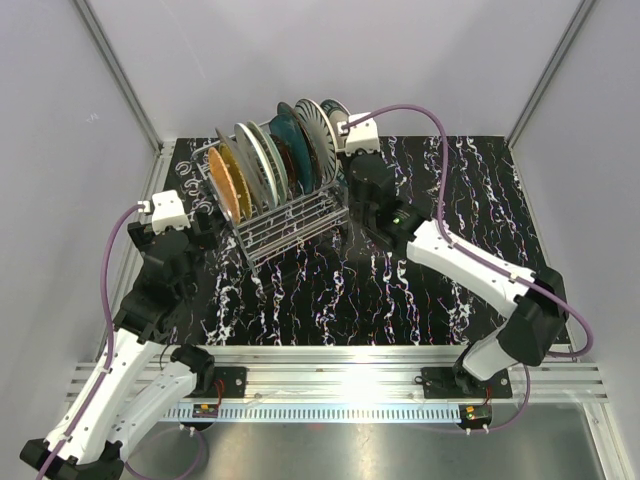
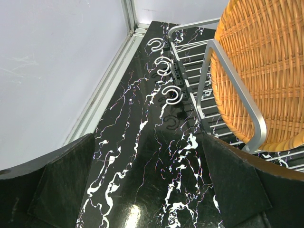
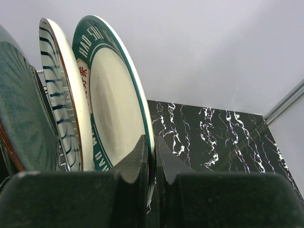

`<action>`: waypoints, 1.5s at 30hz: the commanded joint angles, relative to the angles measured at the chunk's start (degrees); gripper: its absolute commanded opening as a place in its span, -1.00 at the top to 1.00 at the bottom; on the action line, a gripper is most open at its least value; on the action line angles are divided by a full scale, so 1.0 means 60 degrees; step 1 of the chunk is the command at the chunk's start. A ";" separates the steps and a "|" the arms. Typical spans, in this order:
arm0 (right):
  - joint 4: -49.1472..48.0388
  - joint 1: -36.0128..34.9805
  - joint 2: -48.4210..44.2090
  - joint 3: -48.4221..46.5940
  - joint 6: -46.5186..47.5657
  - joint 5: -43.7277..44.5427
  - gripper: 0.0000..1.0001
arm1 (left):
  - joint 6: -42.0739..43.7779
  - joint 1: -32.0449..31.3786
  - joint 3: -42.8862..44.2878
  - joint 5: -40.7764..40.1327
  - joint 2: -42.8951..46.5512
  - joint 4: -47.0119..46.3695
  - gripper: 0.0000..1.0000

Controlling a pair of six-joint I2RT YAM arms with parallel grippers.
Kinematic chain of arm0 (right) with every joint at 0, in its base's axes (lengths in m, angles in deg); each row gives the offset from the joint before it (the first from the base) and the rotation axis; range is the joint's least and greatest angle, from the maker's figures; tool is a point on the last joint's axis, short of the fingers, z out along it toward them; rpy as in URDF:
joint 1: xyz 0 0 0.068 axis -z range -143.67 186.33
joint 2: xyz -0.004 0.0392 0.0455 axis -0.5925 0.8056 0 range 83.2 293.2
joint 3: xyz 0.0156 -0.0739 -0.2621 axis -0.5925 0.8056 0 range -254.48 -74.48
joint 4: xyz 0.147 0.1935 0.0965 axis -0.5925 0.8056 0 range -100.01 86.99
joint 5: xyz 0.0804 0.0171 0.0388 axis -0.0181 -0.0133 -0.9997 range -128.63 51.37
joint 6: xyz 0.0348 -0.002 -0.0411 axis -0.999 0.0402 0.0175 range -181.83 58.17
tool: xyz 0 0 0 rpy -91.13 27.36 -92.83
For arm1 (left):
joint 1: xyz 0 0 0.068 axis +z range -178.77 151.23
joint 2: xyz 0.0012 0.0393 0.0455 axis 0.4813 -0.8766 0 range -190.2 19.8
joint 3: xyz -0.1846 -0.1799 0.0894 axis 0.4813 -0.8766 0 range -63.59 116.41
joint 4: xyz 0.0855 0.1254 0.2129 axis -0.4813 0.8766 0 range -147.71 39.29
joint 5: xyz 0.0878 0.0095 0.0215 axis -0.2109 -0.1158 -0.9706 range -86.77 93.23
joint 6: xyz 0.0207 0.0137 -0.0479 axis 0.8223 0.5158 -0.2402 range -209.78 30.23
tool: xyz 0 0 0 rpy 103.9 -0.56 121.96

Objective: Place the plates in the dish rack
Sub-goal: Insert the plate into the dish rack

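The silver wire dish rack stands at the back middle of the table with several plates upright in it. They run from an orange woven plate at the left end to a black-striped white plate. At the right end stands a cream plate with a green rim, beside the striped plate and a dark teal plate. My right gripper is shut on the green rim's edge. My left gripper hangs open over bare table, left of the rack rail and the orange plate.
White hooks stick out from the rack's left end. The enclosure's left wall and its metal frame run close beside the left gripper. Black marbled table lies in front of and to the right of the rack.
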 commanded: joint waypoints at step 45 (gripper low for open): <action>-0.0285 0.0403 0.0585 -0.1057 -0.1297 -0.1526 0.39 | 0.0059 0.0054 -0.0016 0.0163 -0.0001 -0.0556 -0.98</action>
